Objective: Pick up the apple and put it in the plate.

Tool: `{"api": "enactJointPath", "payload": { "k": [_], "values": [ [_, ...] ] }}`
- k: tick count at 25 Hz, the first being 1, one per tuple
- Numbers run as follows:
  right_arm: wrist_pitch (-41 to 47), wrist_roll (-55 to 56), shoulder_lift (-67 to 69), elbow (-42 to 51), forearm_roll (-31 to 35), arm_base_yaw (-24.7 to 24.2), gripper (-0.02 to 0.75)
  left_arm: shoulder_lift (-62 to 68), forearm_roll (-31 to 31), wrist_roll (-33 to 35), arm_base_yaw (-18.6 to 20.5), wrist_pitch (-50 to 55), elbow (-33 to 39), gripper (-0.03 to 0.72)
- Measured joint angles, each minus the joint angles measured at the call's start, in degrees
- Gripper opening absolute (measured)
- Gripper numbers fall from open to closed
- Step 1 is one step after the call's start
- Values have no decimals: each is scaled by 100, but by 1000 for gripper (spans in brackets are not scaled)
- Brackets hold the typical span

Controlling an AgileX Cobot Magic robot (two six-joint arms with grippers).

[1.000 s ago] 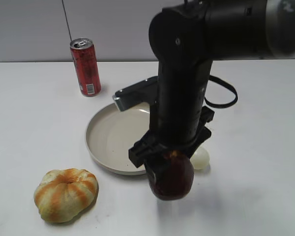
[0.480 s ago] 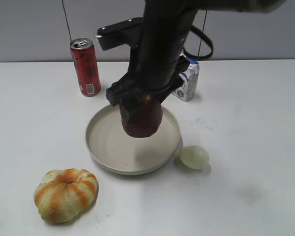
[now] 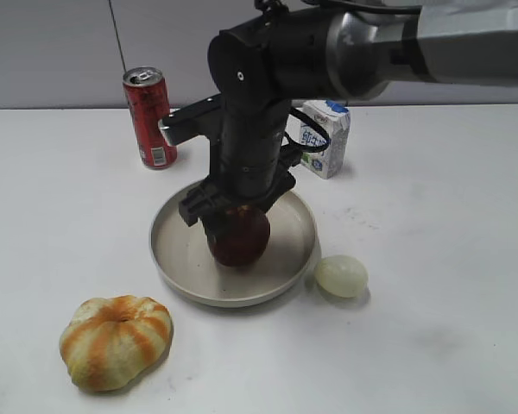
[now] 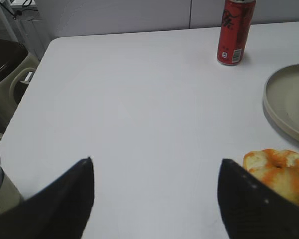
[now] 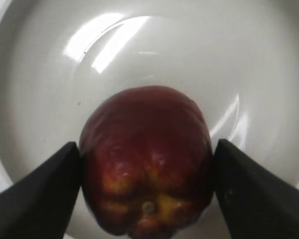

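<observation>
The dark red apple [image 3: 239,240] is inside the beige plate [image 3: 177,259]. My right gripper [image 3: 235,216] reaches down from above, open around the apple. In the right wrist view the apple [image 5: 147,169] shows its yellow lobed top between both black fingers [image 5: 45,194], with the plate [image 5: 50,74] beneath. My left gripper [image 4: 156,160] is open and empty above bare table, left of the plate's edge [image 4: 289,99]. It is out of the exterior view.
A red can [image 3: 151,118] stands behind the plate at left, a small milk carton [image 3: 325,138] behind it at right. A pale egg [image 3: 341,276] lies by the plate's right rim. An orange-and-cream pumpkin [image 3: 116,341] lies front left.
My right gripper carried the apple from in front of the plate up and back over it, then lowered it into the plate. The egg and carton are now uncovered.
</observation>
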Motion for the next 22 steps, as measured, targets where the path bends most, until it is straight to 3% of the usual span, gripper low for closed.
{"api": "enactJointPath", "payload": {
  "k": [6,16,22],
  "values": [
    [30,-13,6,-147,-20,0,678,0,0,0,0,0,0,587],
    [1414,-153,-534,-1379,-94,-91,678,0,0,0,0,0,0,587],
    [1754,-180,-1542,-727,124,-1050,668,0,0,0,0,0,0,587]
  ]
}}
